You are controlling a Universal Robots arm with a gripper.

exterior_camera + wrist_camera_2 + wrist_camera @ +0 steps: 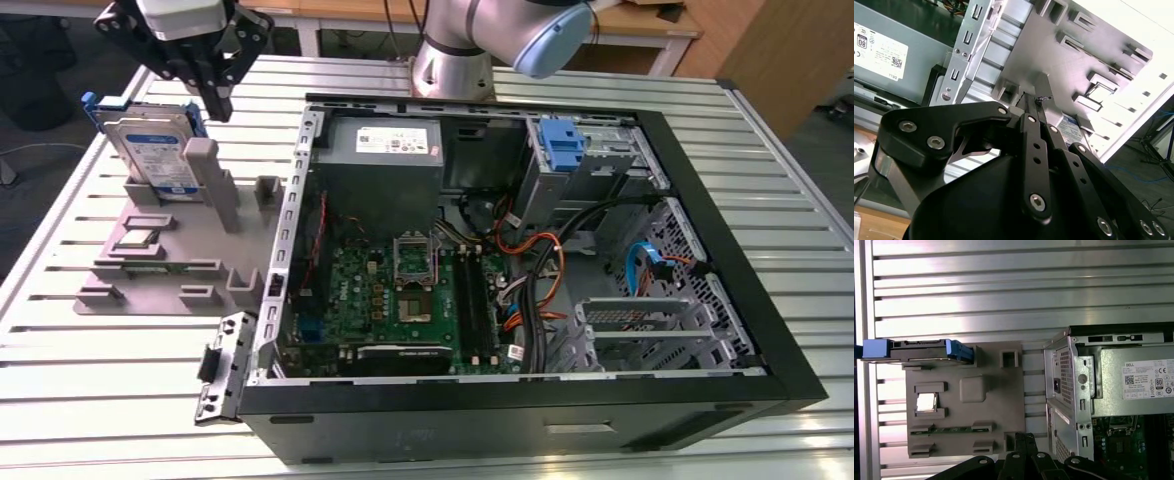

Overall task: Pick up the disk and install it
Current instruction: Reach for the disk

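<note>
1. The slatted metal table [120,390] carried everything in the scene.
2. An open black case [507,420] lay on its side on the table. Its motherboard [387,290] faced up, and a grey power supply [380,150] sat in one corner, also seen in the first wrist view [1134,385].
3. The arm [461,50] rose from behind the case.
4. A grey fixture [160,260] sat on the table just beside the case, on the exterior view's left. The first wrist view [994,410] looked down on it.
5. The disk [150,150] stood upright on edge in a slot at the far end of the fixture, outside the case, with its label facing the exterior camera. In the first wrist view it appeared edge-on [919,350], with blue rails at both ends.
6. The gripper [216,105] hung above the fixture near the disk's top corner, on the side toward the case. Its fingers were pressed together with nothing between them, as both wrist views also showed [1033,97] [1023,436]. It was not holding the disk.
7. A blue latch piece [563,145] stood in the case's far bay.
</note>
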